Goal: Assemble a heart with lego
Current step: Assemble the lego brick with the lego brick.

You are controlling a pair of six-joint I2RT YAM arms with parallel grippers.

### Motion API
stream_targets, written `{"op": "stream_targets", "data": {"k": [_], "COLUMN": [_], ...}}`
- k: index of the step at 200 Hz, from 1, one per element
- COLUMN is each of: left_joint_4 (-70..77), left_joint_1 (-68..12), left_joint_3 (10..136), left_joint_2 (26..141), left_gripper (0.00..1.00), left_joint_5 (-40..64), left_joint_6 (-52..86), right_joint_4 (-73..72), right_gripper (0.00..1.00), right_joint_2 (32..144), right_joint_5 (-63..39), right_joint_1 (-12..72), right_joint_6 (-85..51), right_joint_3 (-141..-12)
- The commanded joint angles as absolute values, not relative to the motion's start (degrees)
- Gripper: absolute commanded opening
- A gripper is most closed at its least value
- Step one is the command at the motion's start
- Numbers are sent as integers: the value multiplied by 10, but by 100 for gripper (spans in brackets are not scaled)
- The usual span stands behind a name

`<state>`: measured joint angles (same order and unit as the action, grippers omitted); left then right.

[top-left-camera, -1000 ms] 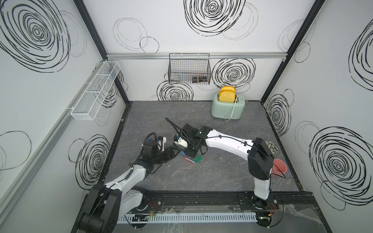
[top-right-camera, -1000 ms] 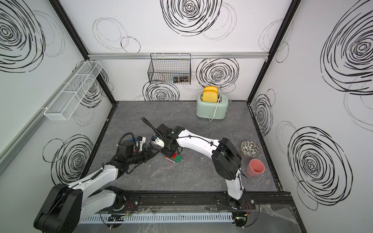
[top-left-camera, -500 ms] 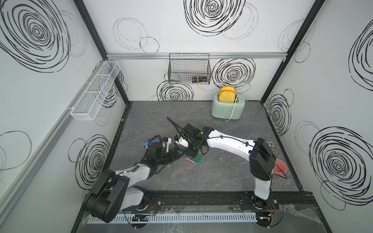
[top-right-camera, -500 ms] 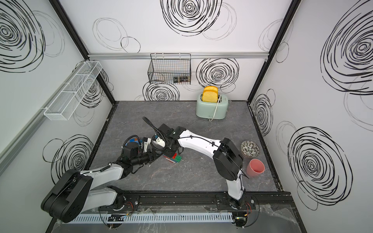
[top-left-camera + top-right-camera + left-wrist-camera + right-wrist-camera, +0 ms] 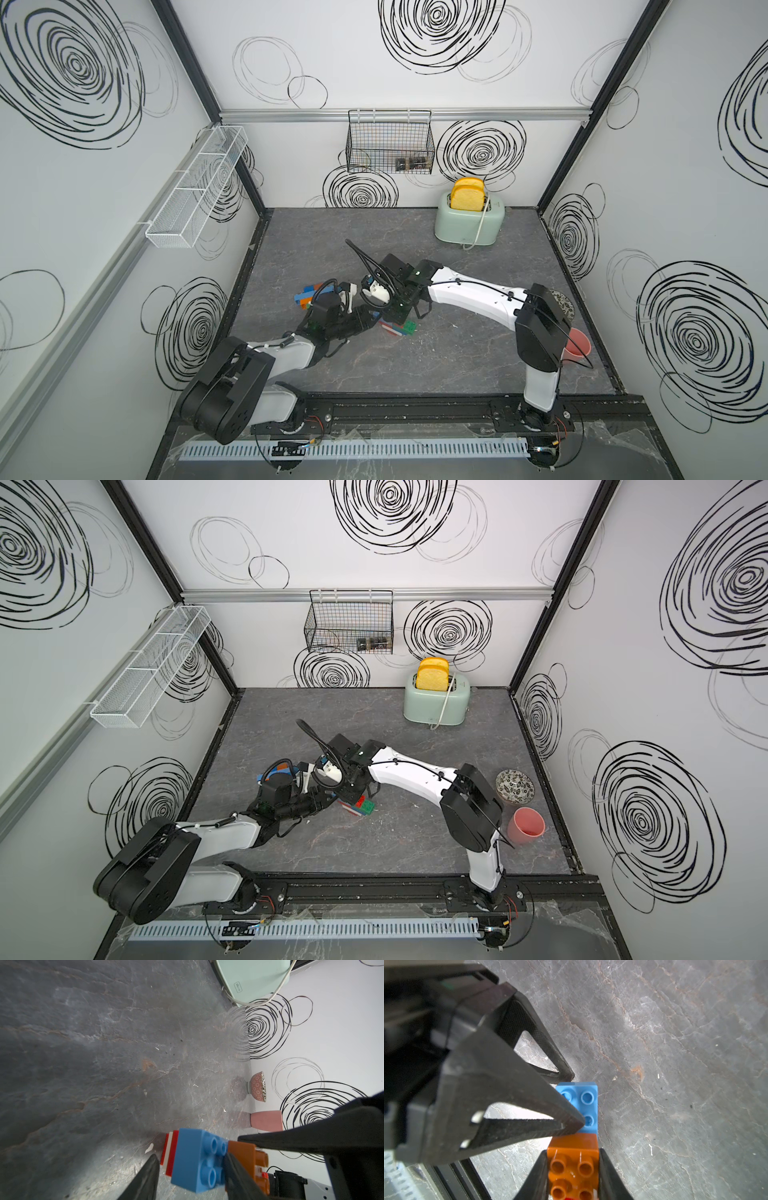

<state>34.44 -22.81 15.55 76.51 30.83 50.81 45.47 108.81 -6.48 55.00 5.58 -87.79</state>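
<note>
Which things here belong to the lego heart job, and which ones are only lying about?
Job: blue brick, orange brick, green brick, loose bricks, left gripper, right gripper.
Lying about: toaster, patterned bowl, pink cup, wire basket, white rack.

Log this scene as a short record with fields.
left gripper: fingers either side of the light-blue studded plastic brick; grip unclear
right gripper: shut on the orange studded plastic brick
bricks: touching, side by side
elsewhere: mint-green toaster holding yellow toast; pink cup; patterned bowl
</note>
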Motion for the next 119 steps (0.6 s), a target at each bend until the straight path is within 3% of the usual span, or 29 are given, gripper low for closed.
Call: {"op": "stream_targets", "data": {"k": [1,55,119], "left_joint_4": [322,316,257], "left_joint_1": [-243,-246,-217], "left_joint_3": [159,158,172], "left_joint_2": [772,765,696], "left_gripper": [54,55,58], "left_joint_5": [310,306,314], "left_joint_6": [496,499,495], "right_joint_4": [527,535,530], "right_gripper": [24,24,22], "right_joint_2": [1121,1131,1157], "right_joint_5": [-58,-52,26], "right_joint_1": [536,538,554], "right_joint_6": [47,49,38], "right_joint_3": [-843,-831,-778]}}
